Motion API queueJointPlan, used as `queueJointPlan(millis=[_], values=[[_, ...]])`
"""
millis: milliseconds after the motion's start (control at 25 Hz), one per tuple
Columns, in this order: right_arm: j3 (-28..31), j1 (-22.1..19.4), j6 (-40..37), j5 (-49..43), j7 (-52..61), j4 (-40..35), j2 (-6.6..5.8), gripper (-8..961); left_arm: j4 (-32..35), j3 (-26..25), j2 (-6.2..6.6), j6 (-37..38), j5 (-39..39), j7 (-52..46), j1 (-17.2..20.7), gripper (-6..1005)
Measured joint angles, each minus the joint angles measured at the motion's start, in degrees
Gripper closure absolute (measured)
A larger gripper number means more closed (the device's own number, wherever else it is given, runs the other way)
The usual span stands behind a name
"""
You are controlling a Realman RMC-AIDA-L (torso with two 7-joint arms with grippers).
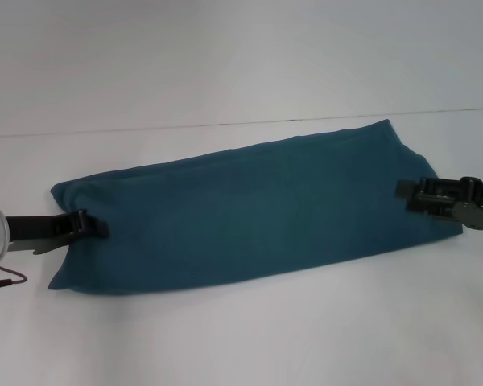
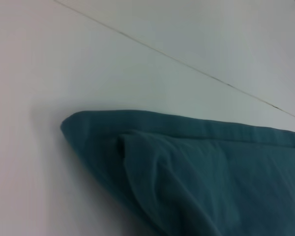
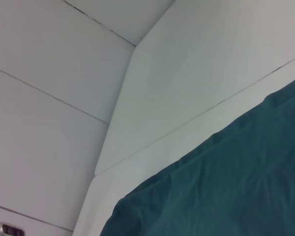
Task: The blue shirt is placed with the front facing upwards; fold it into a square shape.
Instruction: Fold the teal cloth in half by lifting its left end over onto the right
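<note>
The blue shirt (image 1: 258,209), folded into a long band, is spread across mid-frame on the white counter (image 1: 225,338). Its ends are met by the left gripper (image 1: 97,227) and right gripper (image 1: 409,195); whether the jaws are clenched cannot be told.

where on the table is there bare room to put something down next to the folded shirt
Bare table lies wide along the near side of the blue shirt, and also beyond its far edge. Both short ends are crowded: left gripper at one, right gripper at the other.
</note>
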Motion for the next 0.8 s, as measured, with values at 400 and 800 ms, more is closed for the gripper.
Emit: queueJointPlan(millis=[400, 800], values=[[0.05, 0.12, 0.16, -0.01, 0.29, 0.0, -0.07, 334, 3.99, -1.5, 1.68, 5.2, -0.32, 0.29, 2.38, 920], [0.65, -0.15, 0.36, -0.26, 0.14, 0.63, -0.1, 333, 4.61, -6.18, 6.34, 5.82, 2.8, 0.74, 3.37, 920]])
